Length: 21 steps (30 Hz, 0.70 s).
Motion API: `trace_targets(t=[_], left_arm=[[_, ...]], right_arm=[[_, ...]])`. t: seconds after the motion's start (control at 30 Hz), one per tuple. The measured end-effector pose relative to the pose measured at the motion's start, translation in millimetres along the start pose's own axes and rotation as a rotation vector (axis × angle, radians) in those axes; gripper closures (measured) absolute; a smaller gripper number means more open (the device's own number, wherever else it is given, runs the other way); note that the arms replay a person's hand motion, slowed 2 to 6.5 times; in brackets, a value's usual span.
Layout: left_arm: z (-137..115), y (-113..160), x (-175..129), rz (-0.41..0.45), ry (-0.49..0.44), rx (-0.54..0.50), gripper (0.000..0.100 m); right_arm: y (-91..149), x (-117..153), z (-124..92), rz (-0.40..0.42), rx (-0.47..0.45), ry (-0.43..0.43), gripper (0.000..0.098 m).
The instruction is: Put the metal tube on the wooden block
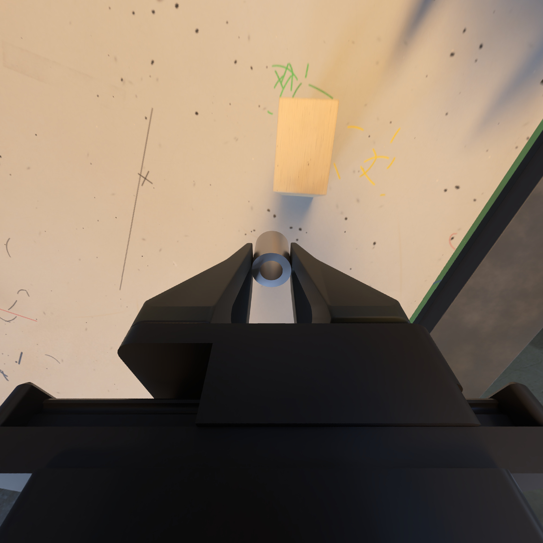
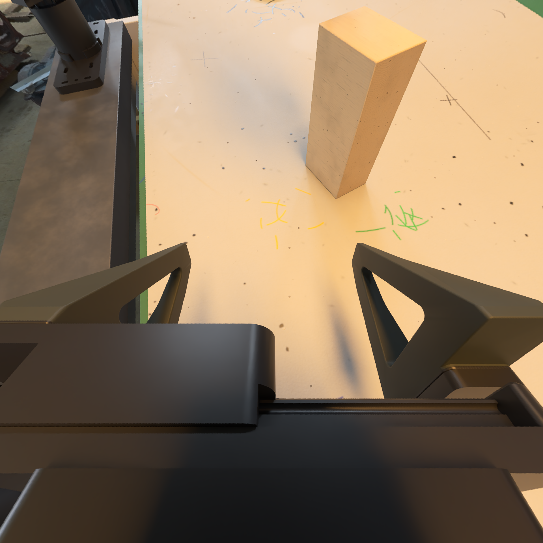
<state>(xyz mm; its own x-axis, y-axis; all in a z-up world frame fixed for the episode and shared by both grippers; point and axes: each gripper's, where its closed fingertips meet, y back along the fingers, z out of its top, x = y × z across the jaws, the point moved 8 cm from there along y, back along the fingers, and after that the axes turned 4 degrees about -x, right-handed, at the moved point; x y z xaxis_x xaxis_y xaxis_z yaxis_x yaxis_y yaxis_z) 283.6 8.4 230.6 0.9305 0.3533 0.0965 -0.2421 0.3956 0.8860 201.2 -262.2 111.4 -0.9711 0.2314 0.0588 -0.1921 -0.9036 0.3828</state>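
Observation:
My left gripper (image 1: 271, 252) is shut on the metal tube (image 1: 271, 271), a short grey hollow cylinder held between the two black fingers with its open end toward the camera. It is held above the table, short of the wooden block (image 1: 305, 145), whose light top face shows ahead of it. In the right wrist view the wooden block (image 2: 361, 100) stands upright and tall on the table. My right gripper (image 2: 271, 255) is open and empty, low over the table, well short of the block.
The beige table (image 1: 147, 147) is speckled, with green scribbles (image 1: 286, 78) and yellow scribbles (image 1: 373, 161) beside the block. Its green-trimmed edge (image 1: 482, 211) runs at the right. In the right wrist view an arm base (image 2: 76, 50) stands on a brown side board (image 2: 67, 176) at the left.

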Motion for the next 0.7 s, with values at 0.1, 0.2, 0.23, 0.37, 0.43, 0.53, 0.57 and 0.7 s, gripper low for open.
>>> trace_targets(t=[0.1,0.2,0.23,0.37,0.43,0.53,0.57,0.7], left_arm=[[11.8,1.3,-1.6,0.004,0.019,-0.002,0.079],[22.3,0.8,-3.5,0.001,0.028,-0.002,0.079],[25.3,0.2,-4.3,0.000,0.030,-0.001,0.079],[34.8,-3.5,-7.3,-0.007,0.033,0.008,0.079],[38.8,-6.0,-8.6,-0.012,0.033,0.013,0.079],[43.2,-10.4,-10.0,-0.018,0.030,0.020,0.079],[44.4,-11.8,-10.4,-0.020,0.029,0.023,0.079],[47.9,-17.8,-12.2,-0.029,0.024,0.038,0.079]], right_arm=[[0.0,0.3,0.0,0.001,0.000,-0.002,0.0039],[0.4,0.7,-0.1,0.001,0.000,-0.003,0.0039],[0.6,0.8,0.0,0.001,0.000,-0.004,0.0039],[1.7,0.7,0.2,0.001,-0.001,-0.004,0.0039],[2.4,0.6,0.2,0.000,-0.001,-0.003,0.0039],[3.4,0.6,0.2,-0.001,-0.001,-0.003,0.0039],[3.7,0.6,0.2,0.000,-0.002,-0.003,0.0039],[4.9,0.4,0.1,0.000,-0.003,-0.004,0.0039]])
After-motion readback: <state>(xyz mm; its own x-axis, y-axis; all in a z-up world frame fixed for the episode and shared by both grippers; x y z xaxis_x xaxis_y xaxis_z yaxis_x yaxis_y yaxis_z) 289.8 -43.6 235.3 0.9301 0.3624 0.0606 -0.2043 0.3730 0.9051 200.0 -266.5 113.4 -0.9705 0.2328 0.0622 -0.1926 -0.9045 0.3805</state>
